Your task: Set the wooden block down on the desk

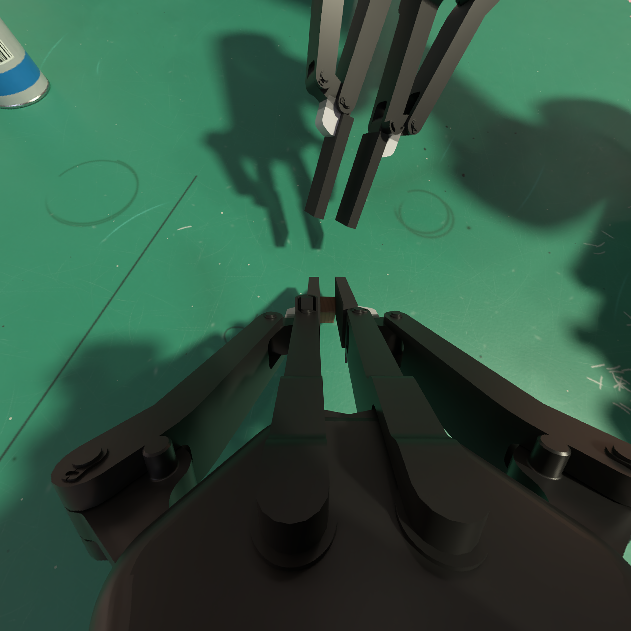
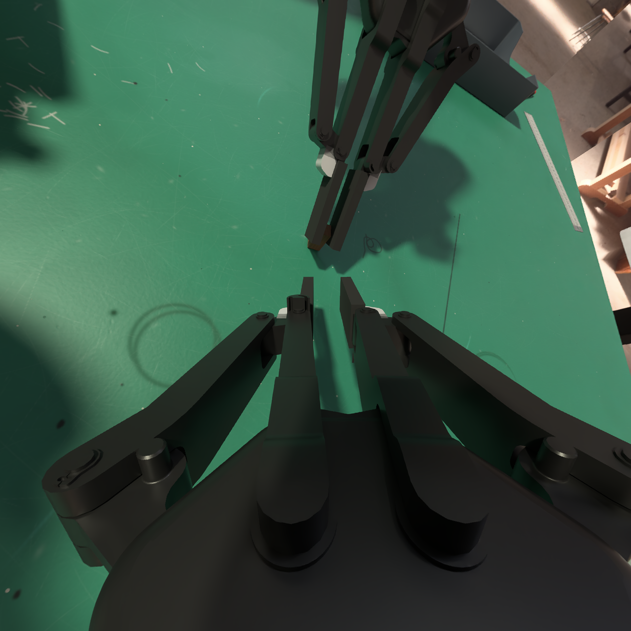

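A small brown wooden block (image 1: 327, 307) sits between the fingers of my left gripper (image 1: 327, 283), which is shut on it. In the right wrist view the left gripper (image 2: 322, 244) points steeply down, and the block (image 2: 317, 241) sticks out at its fingertips, at or just above the green desk (image 2: 170, 222). I cannot tell whether the block touches the desk. My right gripper (image 2: 327, 283) is empty, its fingers a narrow gap apart. It hovers over the desk facing the left gripper and also shows in the left wrist view (image 1: 330, 218).
A blue and white can (image 1: 17, 71) stands at the far left of the left wrist view. In the right wrist view a grey box (image 2: 495, 75) stands at the back right, and a metal ruler (image 2: 553, 170) lies along the desk's right edge.
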